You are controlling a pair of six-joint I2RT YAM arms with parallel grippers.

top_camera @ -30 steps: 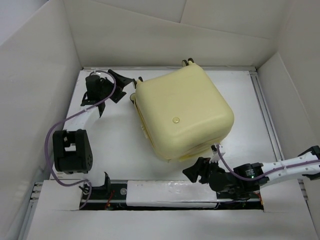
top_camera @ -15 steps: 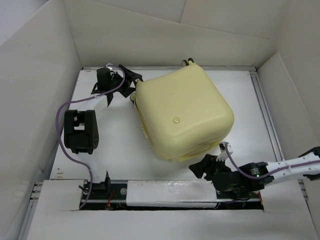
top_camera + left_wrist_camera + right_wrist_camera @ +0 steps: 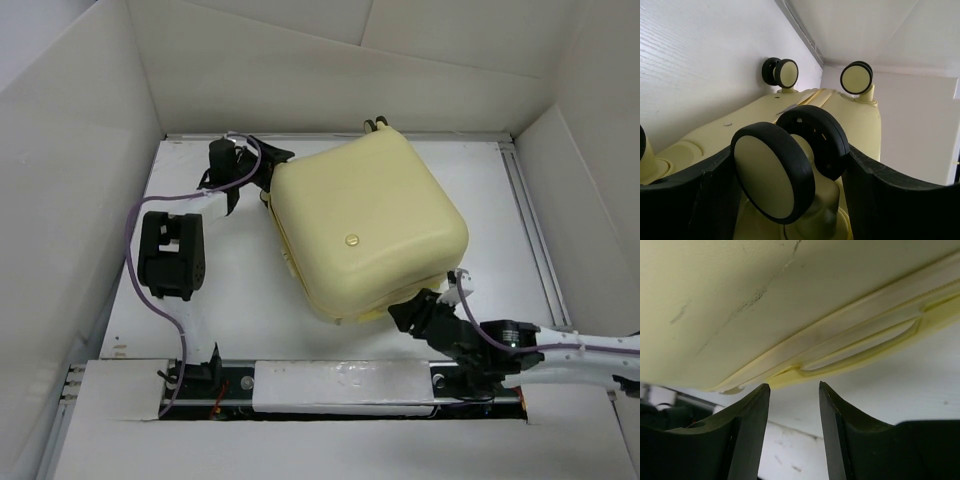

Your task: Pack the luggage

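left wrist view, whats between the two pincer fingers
A cream-and-black caster wheel of the luggage sits between the fingers, seen in the left wrist view.

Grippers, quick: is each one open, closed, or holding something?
Left gripper: around a caster wheel of the luggage; clamped or not, cannot tell.
Right gripper: open, holding nothing.

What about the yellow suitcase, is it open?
No, the luggage lies shut in the top view, its two yellow halves together and none of its inside showing.
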